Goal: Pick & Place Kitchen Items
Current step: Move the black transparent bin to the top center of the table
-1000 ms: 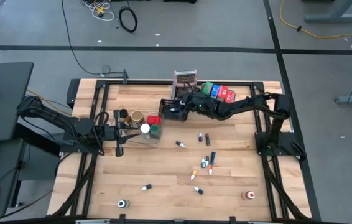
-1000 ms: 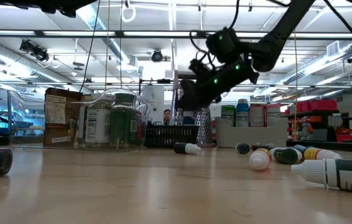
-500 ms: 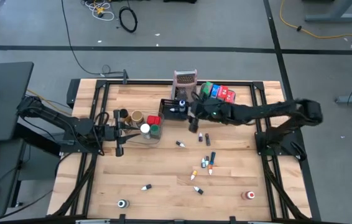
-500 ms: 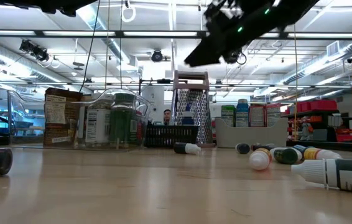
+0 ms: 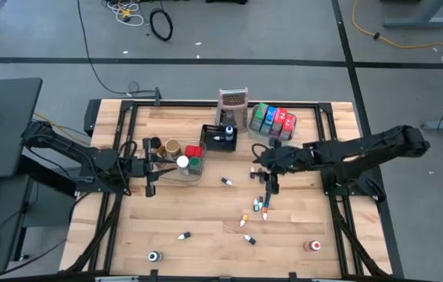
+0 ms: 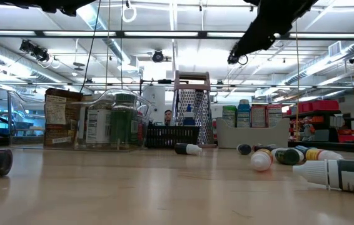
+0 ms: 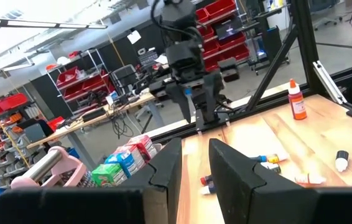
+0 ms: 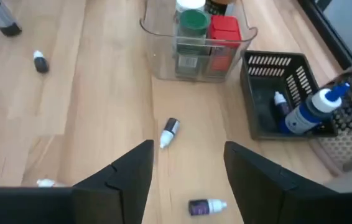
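Note:
My right gripper hangs open above the table's middle, high over the small colour-capped bottles that lie on their sides on the wood. Nothing is between its fingers. A white-and-dark bottle and a purple one lie below it. My left gripper waits level at the left, beside the clear tub. A narrow gap shows between its fingers, with nothing in it. White-, green- and red-lidded jars stand in the tub.
A black mesh basket holds a blue-capped bottle. Behind it stands the silvery grater, and a grey tray of coloured packets is at the far right. Two bottles stand near the front edge. Black frame rails border the table.
My right gripper has risen from just above the black mesh basket. It has drawn back toward the table's right and near side and tipped to look more steeply down. The blue-capped bottle stays in the basket.

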Tool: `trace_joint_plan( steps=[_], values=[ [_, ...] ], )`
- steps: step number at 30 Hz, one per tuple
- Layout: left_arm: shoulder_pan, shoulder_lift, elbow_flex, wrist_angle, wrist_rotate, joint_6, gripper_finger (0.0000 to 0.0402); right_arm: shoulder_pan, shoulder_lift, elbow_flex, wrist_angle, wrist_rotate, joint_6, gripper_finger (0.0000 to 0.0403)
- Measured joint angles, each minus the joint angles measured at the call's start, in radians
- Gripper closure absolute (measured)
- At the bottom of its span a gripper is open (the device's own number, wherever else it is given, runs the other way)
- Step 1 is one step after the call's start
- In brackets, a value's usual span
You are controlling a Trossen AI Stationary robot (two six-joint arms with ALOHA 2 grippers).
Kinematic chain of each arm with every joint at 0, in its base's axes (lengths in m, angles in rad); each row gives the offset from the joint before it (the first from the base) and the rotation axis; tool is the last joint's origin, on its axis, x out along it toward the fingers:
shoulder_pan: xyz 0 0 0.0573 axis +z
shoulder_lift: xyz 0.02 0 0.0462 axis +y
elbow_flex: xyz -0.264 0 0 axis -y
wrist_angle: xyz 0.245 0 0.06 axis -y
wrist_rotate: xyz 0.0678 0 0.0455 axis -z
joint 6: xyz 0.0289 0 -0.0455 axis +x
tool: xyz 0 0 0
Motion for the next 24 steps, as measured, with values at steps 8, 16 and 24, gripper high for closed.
trace_joint_plan(
  steps=[8, 16, 24],
  values=[
    [0.000, 0.000, 0.000, 0.000, 0.000, -0.021, 0.0313, 0.003, 0.172, -0.052, 0.332, 0.127, -0.148, 0.0197],
    [0.000, 0.000, 0.000, 0.000, 0.000, -0.020, 0.0313, -0.139, 0.439, -0.069, 0.641, 0.067, -0.226, 0.0197],
    [0.000, 0.000, 0.000, 0.000, 0.000, -0.018, 0.0313, -0.277, 0.574, -0.069, 0.659, 0.068, -0.211, 0.0197]
  ],
)
